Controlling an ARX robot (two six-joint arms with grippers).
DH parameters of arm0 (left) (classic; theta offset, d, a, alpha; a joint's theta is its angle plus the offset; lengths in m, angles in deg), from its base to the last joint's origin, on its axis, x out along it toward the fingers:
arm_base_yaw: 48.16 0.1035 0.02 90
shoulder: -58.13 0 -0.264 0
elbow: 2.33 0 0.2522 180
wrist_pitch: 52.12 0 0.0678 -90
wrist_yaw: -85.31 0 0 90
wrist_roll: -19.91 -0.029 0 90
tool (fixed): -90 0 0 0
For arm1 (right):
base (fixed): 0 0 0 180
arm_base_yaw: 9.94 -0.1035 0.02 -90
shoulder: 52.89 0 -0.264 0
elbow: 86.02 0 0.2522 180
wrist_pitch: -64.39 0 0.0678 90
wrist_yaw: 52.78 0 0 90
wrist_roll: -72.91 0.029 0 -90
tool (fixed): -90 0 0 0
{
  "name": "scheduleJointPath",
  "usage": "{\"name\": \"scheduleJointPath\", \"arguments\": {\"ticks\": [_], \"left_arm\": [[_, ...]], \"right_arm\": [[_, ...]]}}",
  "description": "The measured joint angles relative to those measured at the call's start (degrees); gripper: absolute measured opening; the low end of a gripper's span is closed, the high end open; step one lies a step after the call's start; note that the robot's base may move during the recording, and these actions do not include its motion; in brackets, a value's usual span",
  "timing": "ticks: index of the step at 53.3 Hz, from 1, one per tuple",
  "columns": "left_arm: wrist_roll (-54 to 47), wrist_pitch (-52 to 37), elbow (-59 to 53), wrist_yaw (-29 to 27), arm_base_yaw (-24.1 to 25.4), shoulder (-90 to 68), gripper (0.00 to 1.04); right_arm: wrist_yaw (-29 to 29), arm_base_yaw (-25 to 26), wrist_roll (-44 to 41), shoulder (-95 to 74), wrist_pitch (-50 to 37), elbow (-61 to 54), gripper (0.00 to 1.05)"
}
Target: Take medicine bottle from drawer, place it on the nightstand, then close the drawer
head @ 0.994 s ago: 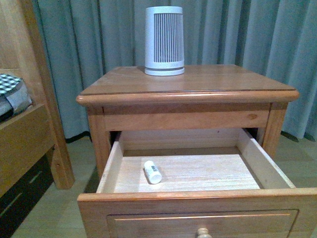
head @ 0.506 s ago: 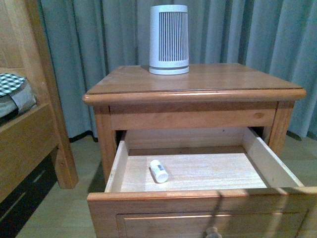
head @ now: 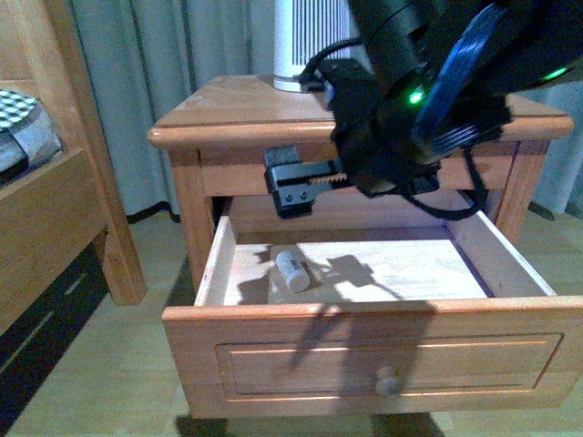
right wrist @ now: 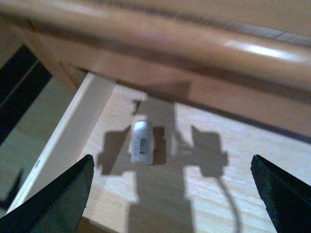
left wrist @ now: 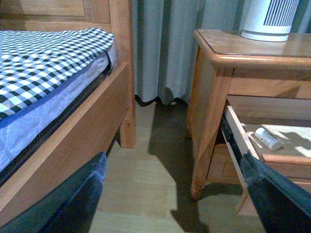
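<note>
Glossy nightstand beside bed frame (curtains behind); 1 drawer open.

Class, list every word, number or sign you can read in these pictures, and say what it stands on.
No text can be read.
The medicine bottle has a label with dark marks, too blurred to read.
The white ribbed device shows no lettering.
</note>
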Motion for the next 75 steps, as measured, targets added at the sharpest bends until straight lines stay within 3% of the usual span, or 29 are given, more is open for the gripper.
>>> {"name": "scheduleJointPath", "arguments": {"ticks": [14, 56, 60, 72, 75], "left_arm": [[-0.13, 0.0, 0.0, 0.0, 0.0, 0.0, 0.98], [-0.13, 0.0, 0.0, 0.0, 0.0, 0.0, 0.98], [-0.13, 0.0, 0.0, 0.0, 0.0, 0.0, 0.98], [-0.13, 0.0, 0.0, 0.0, 0.0, 0.0, 0.98], [-0.13, 0.0, 0.0, 0.0, 0.0, 0.0, 0.98]], "right_arm": [[-3.23, -1.75, -1.27, -11.63, 2.47, 8.46, 0.98], [-4.09, -3.74, -1.51, -28.83, 2.99, 23.89, 0.97], [-4.11, -4.07, -0.76, -29.53, 3.39, 24.52, 0.87], [-4.04, -4.63, 2.29, -29.33, 1.95, 22.47, 0.36], [-3.28, -4.68, 2.62, -28.09, 0.39, 20.17, 0.31]]}}
